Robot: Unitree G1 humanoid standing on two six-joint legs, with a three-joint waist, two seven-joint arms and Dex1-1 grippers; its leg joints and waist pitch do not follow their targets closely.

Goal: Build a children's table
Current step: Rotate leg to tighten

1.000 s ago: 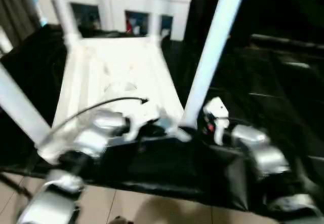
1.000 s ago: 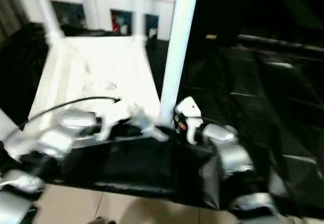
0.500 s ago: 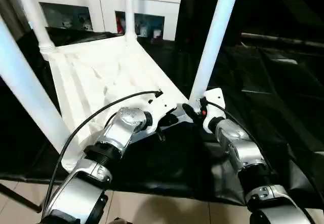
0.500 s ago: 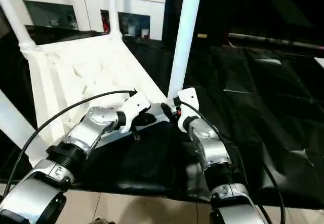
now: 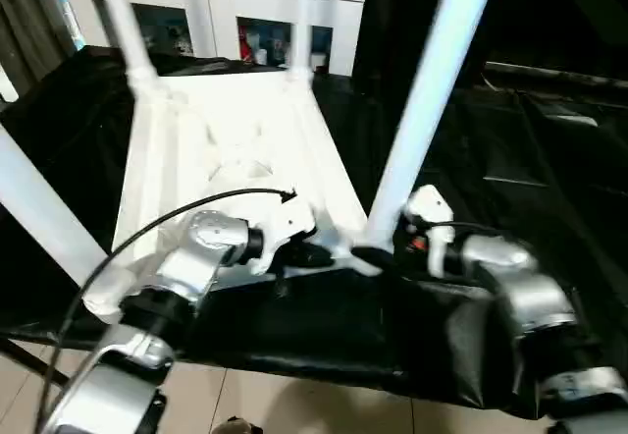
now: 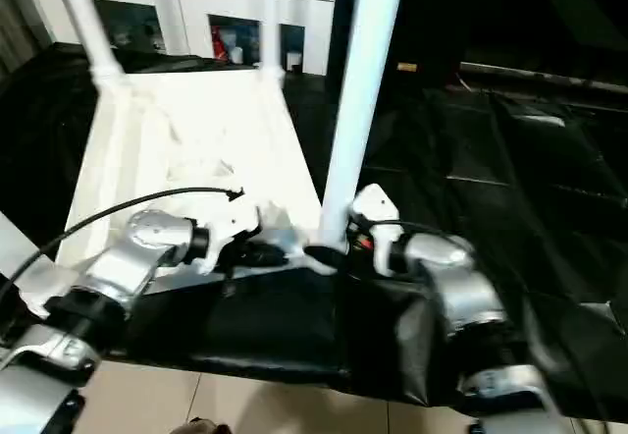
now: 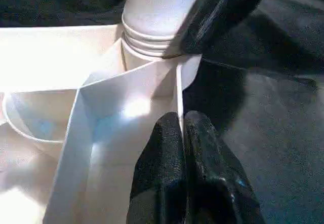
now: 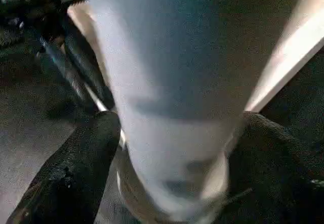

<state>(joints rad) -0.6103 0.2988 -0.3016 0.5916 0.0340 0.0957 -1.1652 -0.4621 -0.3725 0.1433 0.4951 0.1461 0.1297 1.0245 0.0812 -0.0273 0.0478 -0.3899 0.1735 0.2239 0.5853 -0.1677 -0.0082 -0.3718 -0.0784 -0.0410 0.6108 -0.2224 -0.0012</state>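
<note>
From the head view, the tabletop (image 5: 231, 164) lies underside up on the black cloth (image 5: 510, 159), four legs standing. The left gripper (image 7: 182, 133) pinches its rim; the right gripper (image 8: 172, 148) straddles the near leg (image 5: 422, 110), seemingly loosened. Keep that leg upright while turning.

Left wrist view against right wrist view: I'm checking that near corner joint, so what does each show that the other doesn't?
The left wrist view alone gives the tabletop's ribbed underside, the ringed corner socket and the left pincer shut on the tabletop's edge wall. The right wrist view alone gives the right pincer's fingers standing either side of the leg. Both share the near right leg and the black cloth.
</note>
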